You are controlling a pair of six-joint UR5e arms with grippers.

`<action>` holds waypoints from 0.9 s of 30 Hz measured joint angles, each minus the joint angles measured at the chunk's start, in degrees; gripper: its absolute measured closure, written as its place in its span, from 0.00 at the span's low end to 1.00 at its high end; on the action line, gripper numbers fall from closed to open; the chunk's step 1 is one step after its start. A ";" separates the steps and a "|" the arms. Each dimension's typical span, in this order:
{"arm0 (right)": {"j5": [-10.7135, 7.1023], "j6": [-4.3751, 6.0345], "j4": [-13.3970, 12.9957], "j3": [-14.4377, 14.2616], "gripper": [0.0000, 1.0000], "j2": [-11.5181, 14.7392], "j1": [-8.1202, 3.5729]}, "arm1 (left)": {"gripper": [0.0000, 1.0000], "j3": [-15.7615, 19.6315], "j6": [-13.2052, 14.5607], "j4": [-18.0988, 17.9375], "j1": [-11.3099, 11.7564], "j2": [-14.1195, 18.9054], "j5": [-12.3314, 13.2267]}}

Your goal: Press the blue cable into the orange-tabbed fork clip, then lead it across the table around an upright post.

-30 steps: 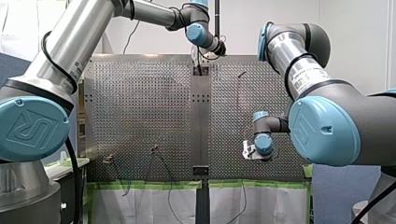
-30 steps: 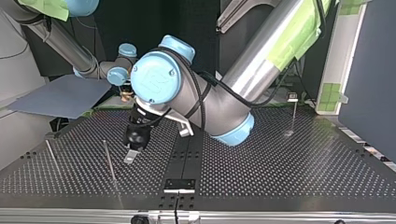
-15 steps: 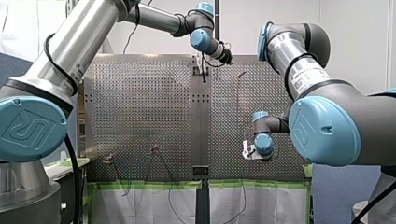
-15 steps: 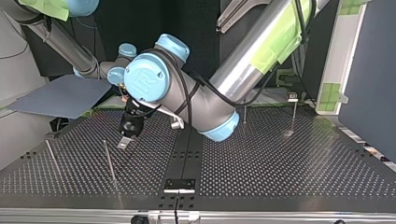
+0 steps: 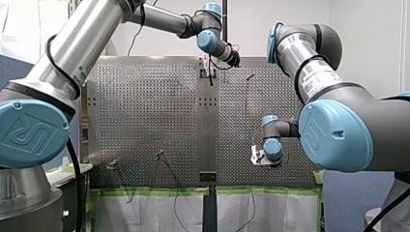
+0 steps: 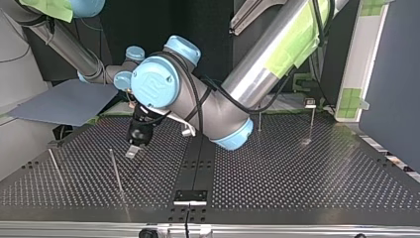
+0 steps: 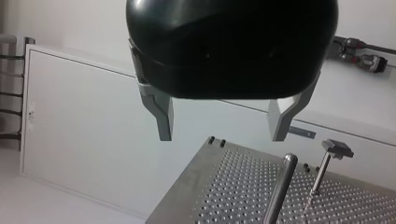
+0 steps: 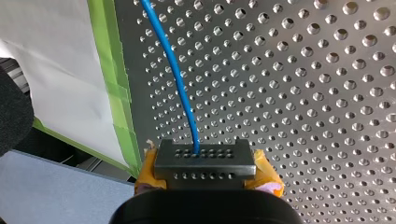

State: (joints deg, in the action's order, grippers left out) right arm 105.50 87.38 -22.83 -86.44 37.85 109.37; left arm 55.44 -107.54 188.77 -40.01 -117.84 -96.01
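The cable (image 8: 180, 79) was pinched in your right jaws, between the yellow pads (image 8: 265, 171). From there it ran pretty much straight ahead of them along the surface (image 8: 327, 93), near the green tape (image 8: 116, 93) on that edge. So its long axis lined up with the way the jaws pointed, not across them. The wrist view didn't show where its far end went.

That made your right arm (image 5: 309, 67) way nearer than the other one, seeing as it was the one holding the thing. In the front view it sat low over the near right part of the surface. Your left arm (image 5: 92, 38) was reached out to the far end, well apart from the cable, and its jaws stood wide open with nothing between them. Ahead of them were a plain post (image 7: 280, 186) and a T-topped post (image 7: 337, 148), neither touched.

Heads up: I couldn't pick out the orange-tabbed clip in any view, so I can't say which way it lay from the cable. My guess is the pressing-in hadn't happened yet. I'd say that move would turn on swinging the right jaws so the cable's run dropped into the clip's slot.
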 joint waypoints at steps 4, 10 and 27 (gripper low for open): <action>-0.02 0.00 0.04 0.00 0.98 0.00 0.01 | 0.00 0.02 0.24 1.13 -0.03 0.00 -1.96; -0.02 0.00 0.05 -0.01 0.98 0.00 0.08 | 0.00 0.02 0.49 3.94 0.00 -0.04 -4.92; -0.02 0.00 0.06 0.00 0.98 0.00 0.14 | 0.00 0.02 1.37 7.13 -0.01 -0.04 -8.52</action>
State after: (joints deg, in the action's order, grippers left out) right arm 105.48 87.38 -22.77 -86.45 37.85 109.51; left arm 55.46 -106.17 195.90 -40.02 -117.88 -104.53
